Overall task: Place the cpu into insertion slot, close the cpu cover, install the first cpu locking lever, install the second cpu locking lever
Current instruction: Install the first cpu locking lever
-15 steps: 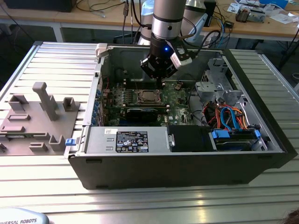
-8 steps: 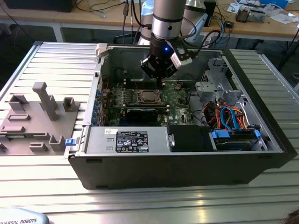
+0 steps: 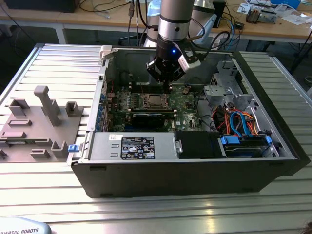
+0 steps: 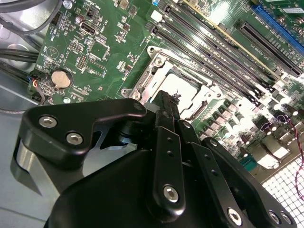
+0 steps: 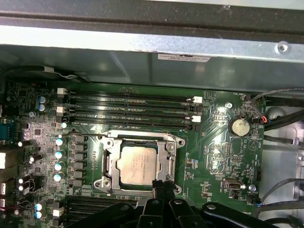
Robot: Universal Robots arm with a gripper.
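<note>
Silver-grey cpu [image 5: 137, 165] — seated flat in the slot [image 5: 105, 164], at the middle of the green board [image 5: 213, 152]. Cover [image 5: 169, 156] down around it, its window framing the chip's metal top, so the chip looks pinned rather than loose; judged from this, placing and covering are done.

Levers: one stands up and away from the socket's left side in the first wrist view, not hooked down; whether the other is hooked under its catch cannot be told.

Gripper [image 5: 159, 186] — black, fingers drawn together to a narrow tip, nothing between them. In the first wrist view the tip sits at the socket's edge nearest the camera, at or just over the frame's rim, beside the chip and not on it. In the second wrist view the same closed tip [image 4: 167, 102] overlaps the cover's [image 4: 156, 71] near rim, chip [image 4: 187, 90] just beyond it. Contact with the metal cannot be confirmed. A pinched tip suits pushing or hooking a thin lever better than grasping — a judgement only.

Arm [image 3: 174, 19] — comes straight down into the open case [image 3: 195, 180], which lies on its side on a ribbed metal table [image 3: 58, 63]; gripper [image 3: 168, 80] hangs just behind the socket [image 3: 155, 101] as the exterior view frames it.

Nearby items: memory slots [image 5: 128, 111] alongside the socket, coin cell [image 5: 239, 126] well apart from it, grey fixture [image 3: 36, 122] on the table at the exterior view's left, outside the case.
</note>
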